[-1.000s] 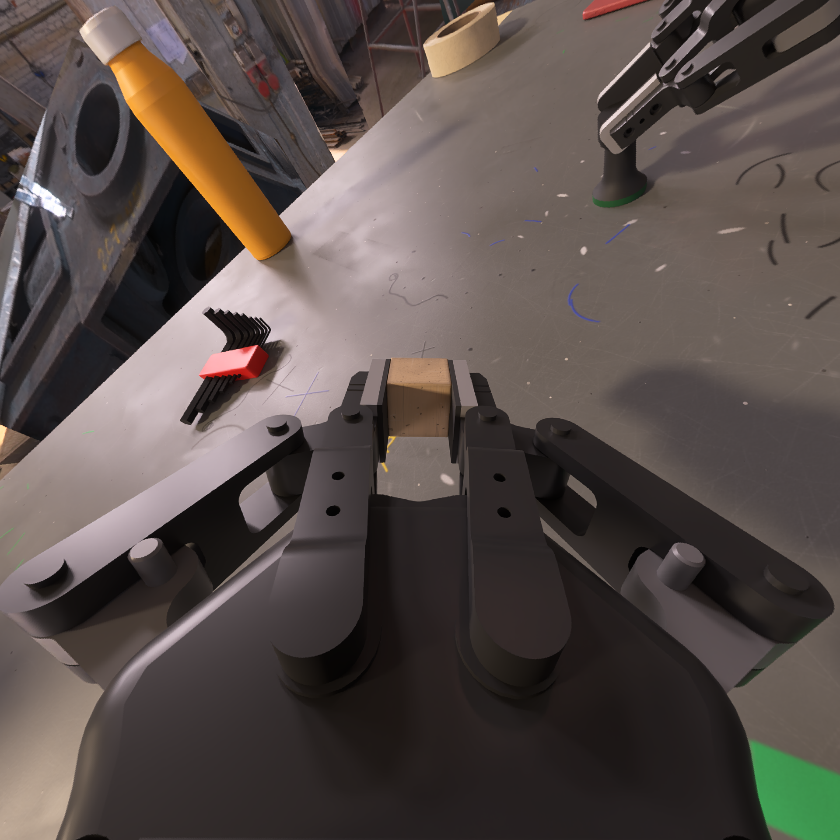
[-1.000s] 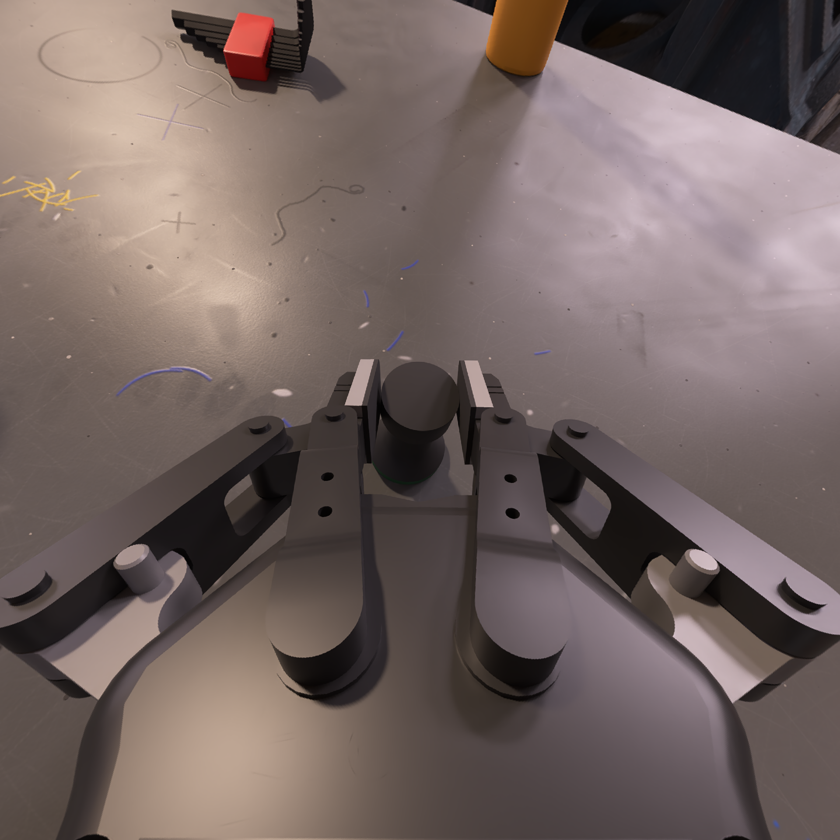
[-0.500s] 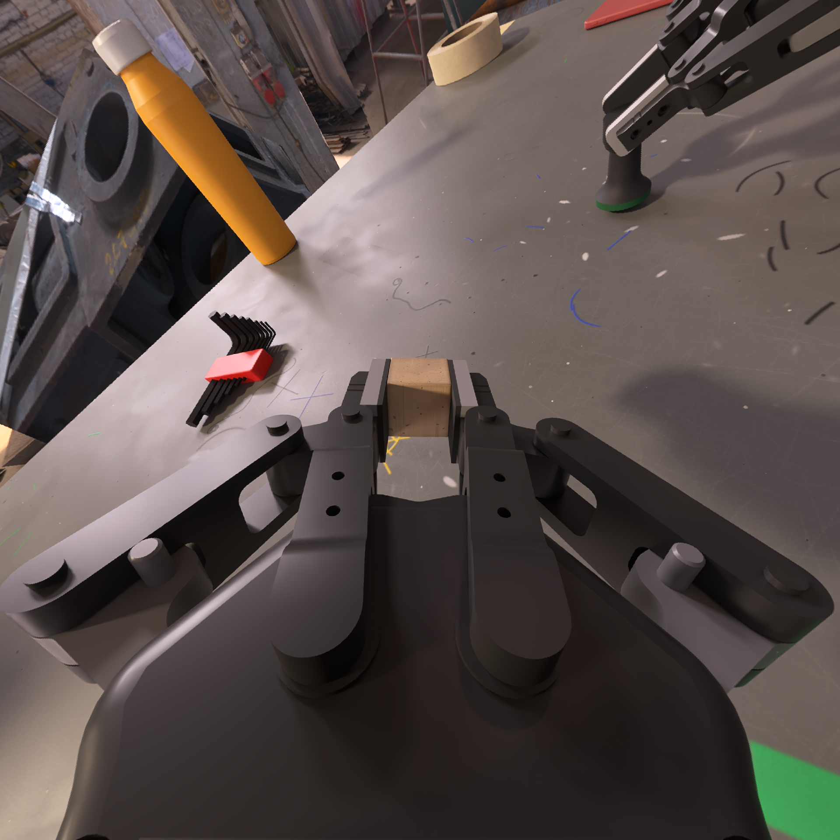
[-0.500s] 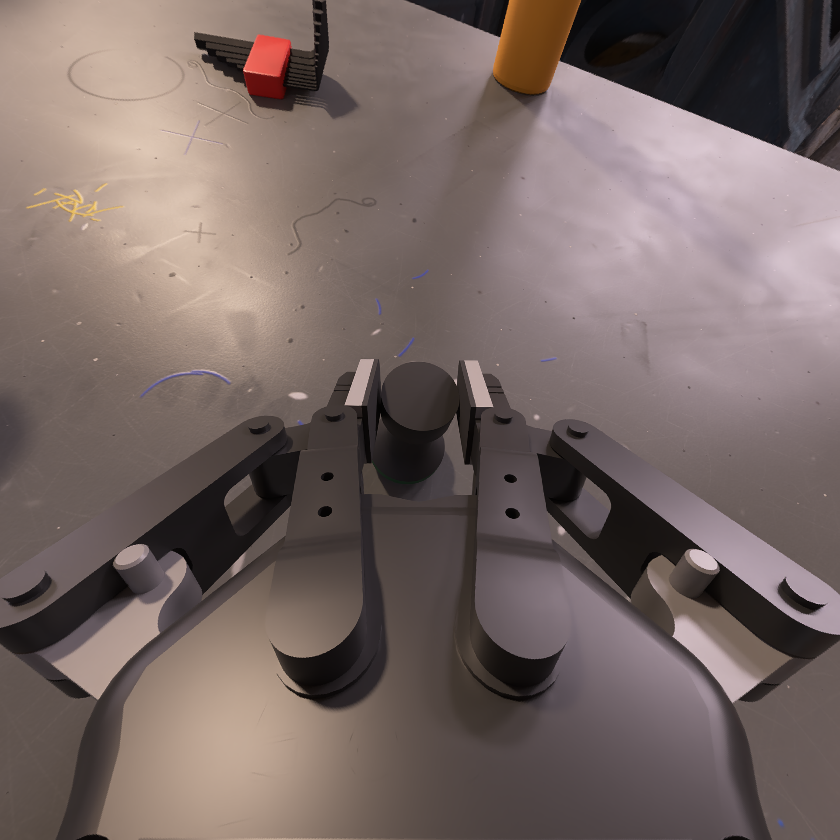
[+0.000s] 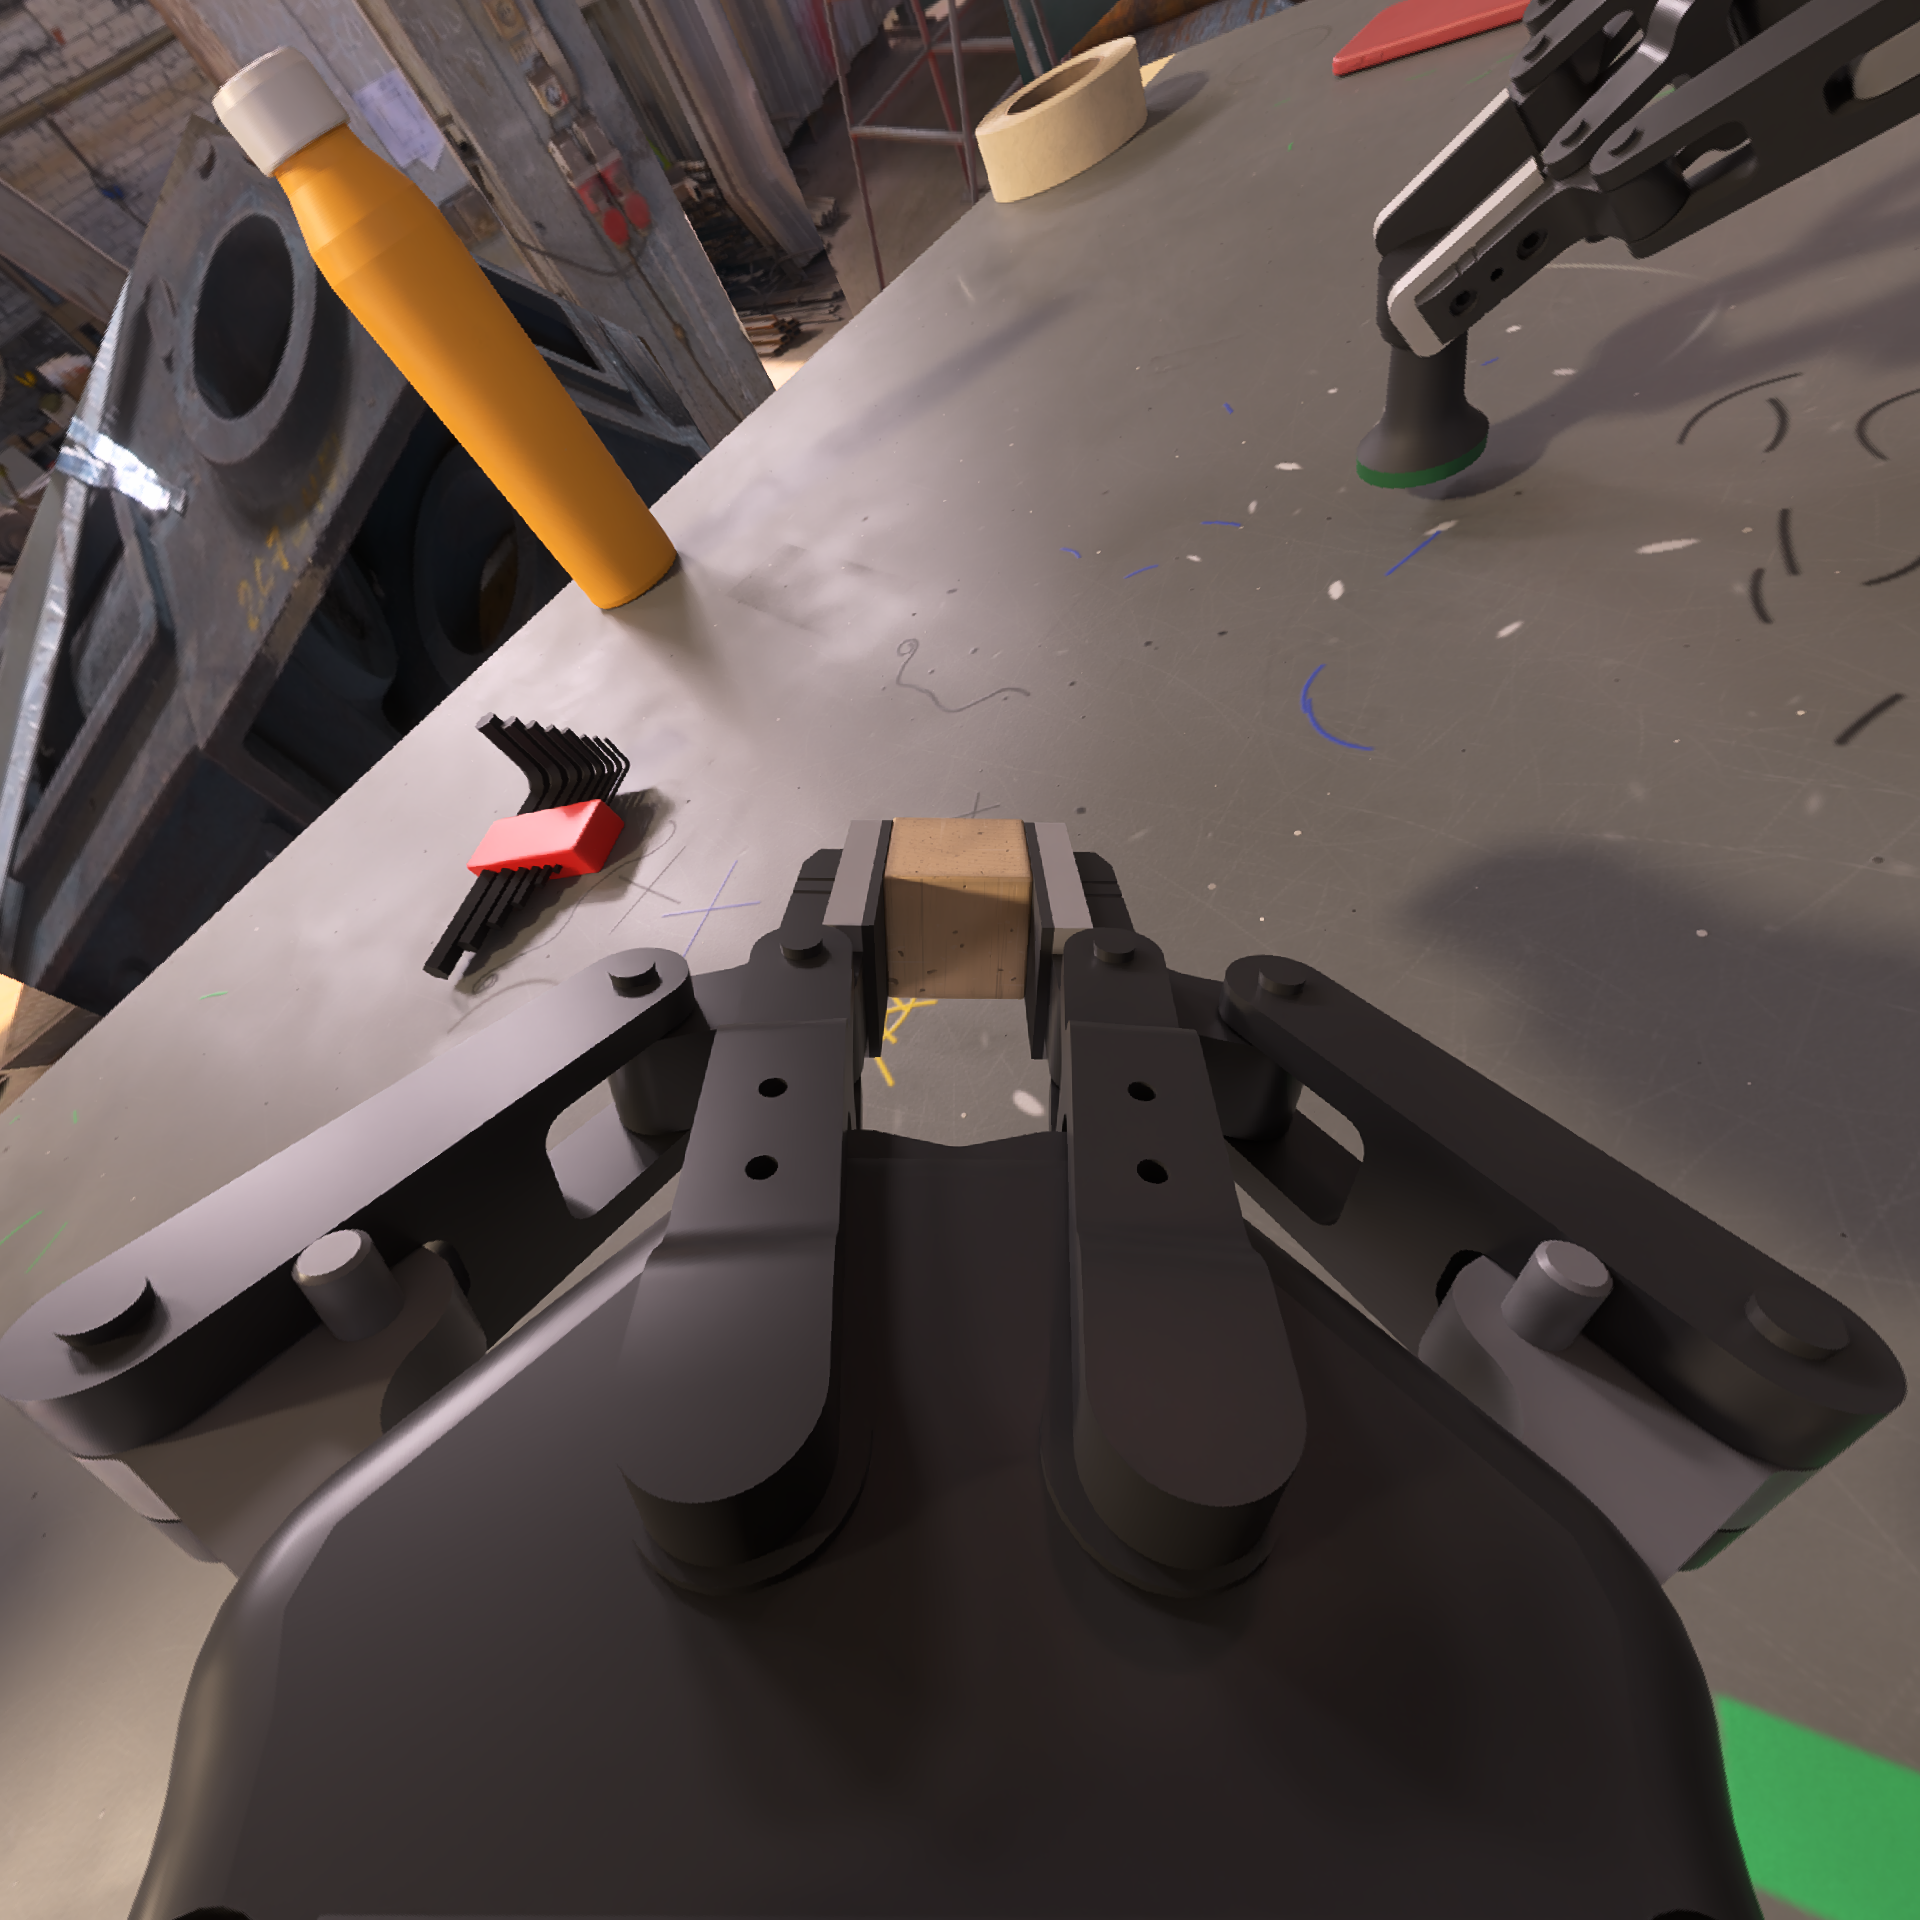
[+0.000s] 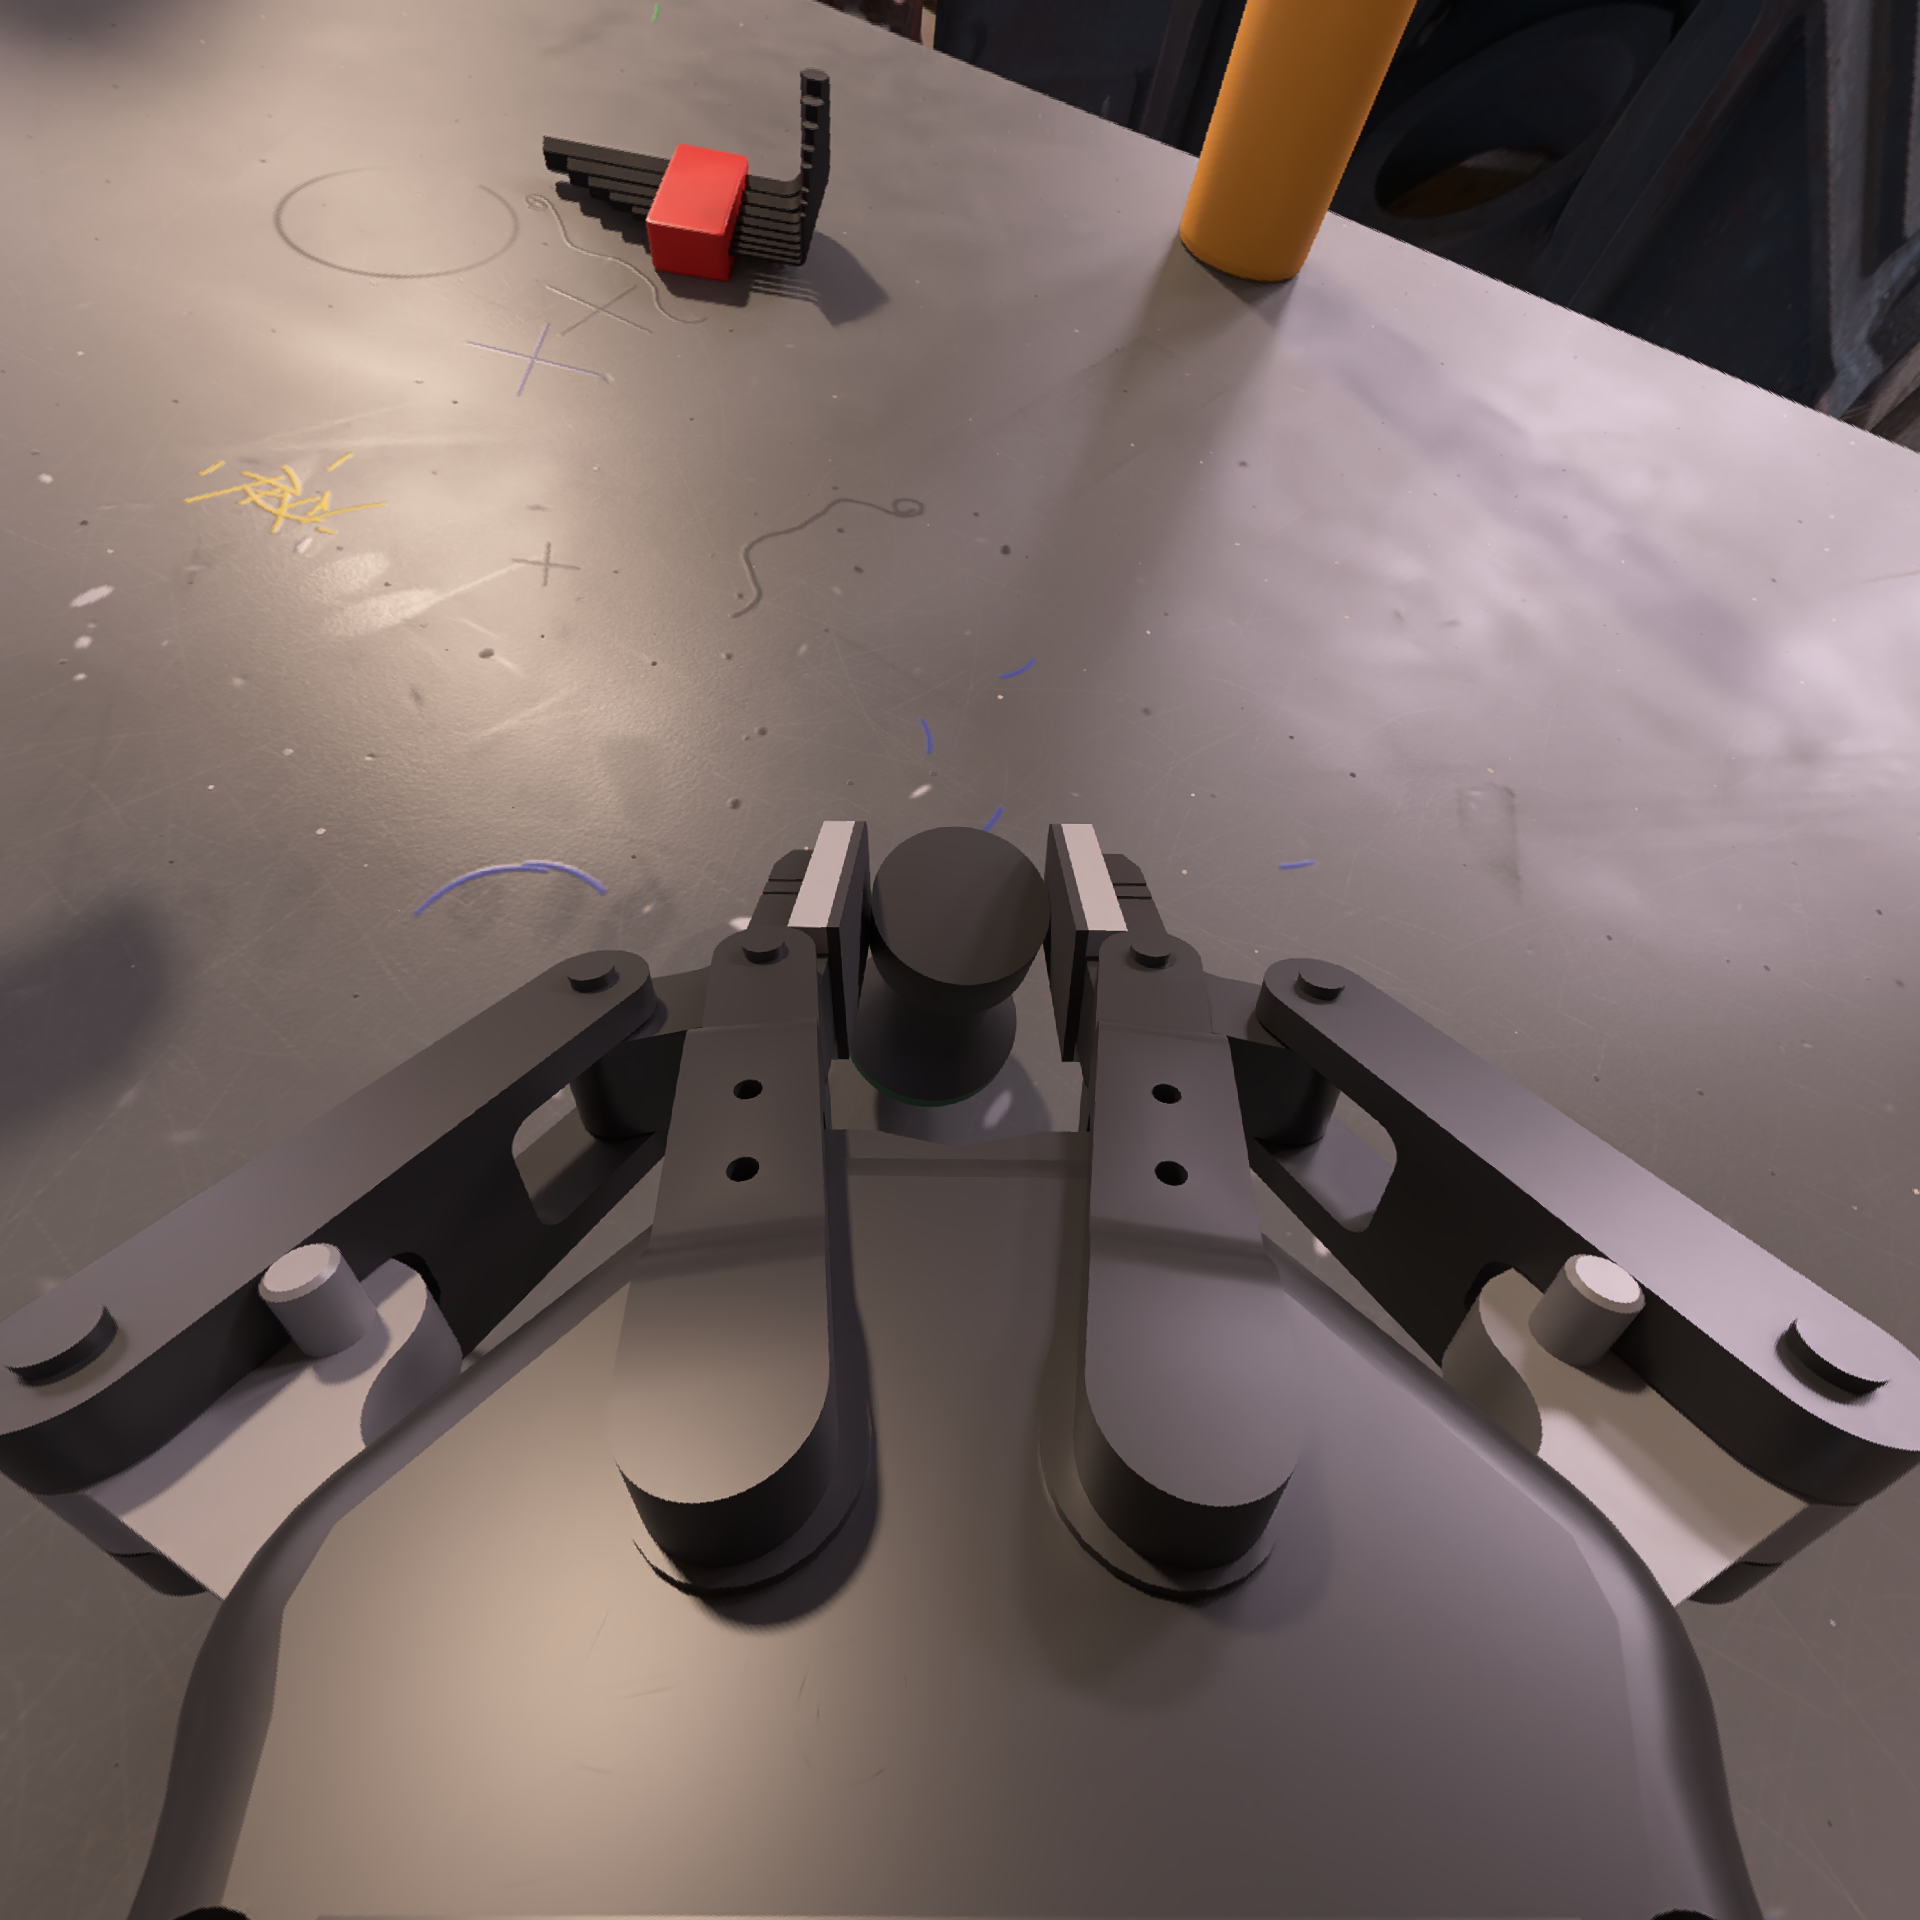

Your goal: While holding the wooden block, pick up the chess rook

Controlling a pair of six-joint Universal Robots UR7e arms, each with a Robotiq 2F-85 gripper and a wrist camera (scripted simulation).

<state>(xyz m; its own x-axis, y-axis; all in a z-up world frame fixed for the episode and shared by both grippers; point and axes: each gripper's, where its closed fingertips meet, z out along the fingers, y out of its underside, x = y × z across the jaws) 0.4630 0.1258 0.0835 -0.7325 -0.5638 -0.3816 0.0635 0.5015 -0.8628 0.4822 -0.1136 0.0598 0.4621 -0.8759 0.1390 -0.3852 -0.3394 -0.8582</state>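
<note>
My left gripper (image 5: 956, 862) is shut on the light wooden block (image 5: 956, 914) and holds it above the grey table (image 5: 1143, 644). My right gripper (image 6: 956, 883) is shut on the dark chess rook (image 6: 956, 925), with its pads on the rook's round head. The rook hangs upright, its green-rimmed base pointing down. In the left wrist view the right gripper (image 5: 1455, 301) and the rook (image 5: 1421, 416) show at the upper right, the base close over the table.
An orange bottle with a white cap (image 5: 457, 343) (image 6: 1278, 135) stands by the table's far edge. A hex key set in a red holder (image 5: 540, 831) (image 6: 696, 208) lies nearby. A tape roll (image 5: 1060, 125) and a red flat piece (image 5: 1423, 36) lie farther off.
Both grippers stay shut on their objects. In the right wrist view the table marks, hex keys and bottle have slid down the frame. The left wrist view has shifted slightly too.
</note>
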